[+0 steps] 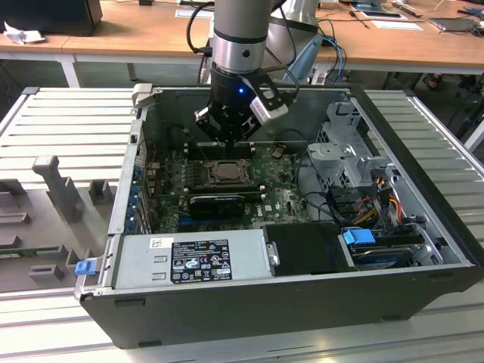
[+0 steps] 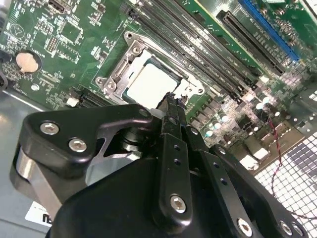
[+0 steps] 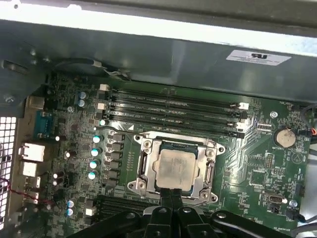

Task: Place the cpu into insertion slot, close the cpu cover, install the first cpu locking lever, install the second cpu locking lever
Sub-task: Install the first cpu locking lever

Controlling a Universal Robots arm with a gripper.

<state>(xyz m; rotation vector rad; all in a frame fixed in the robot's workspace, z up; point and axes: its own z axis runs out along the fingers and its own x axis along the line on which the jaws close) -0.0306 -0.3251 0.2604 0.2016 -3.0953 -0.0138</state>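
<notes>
cpu (image 3: pixel 174 167) seated in insertion slot (image 3: pixel 140 184), cpu cover (image 3: pixel 198 148) down over it; fingers (image 3: pixel 165 198) closed together in the air above cpu.

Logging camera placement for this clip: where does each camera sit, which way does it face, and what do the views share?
Exterior view: off the arm, high beside the open computer case, looking down into it; the arm and gripper hang over the cpu.
First wrist view: on the wrist, facing down at the motherboard; the shut gripper is in the air above the cpu.
Second wrist view: on the wrist, looking along the gripper's black body toward the motherboard.
Shared: both wrist views show the cpu and the gripper's tip.
</notes>
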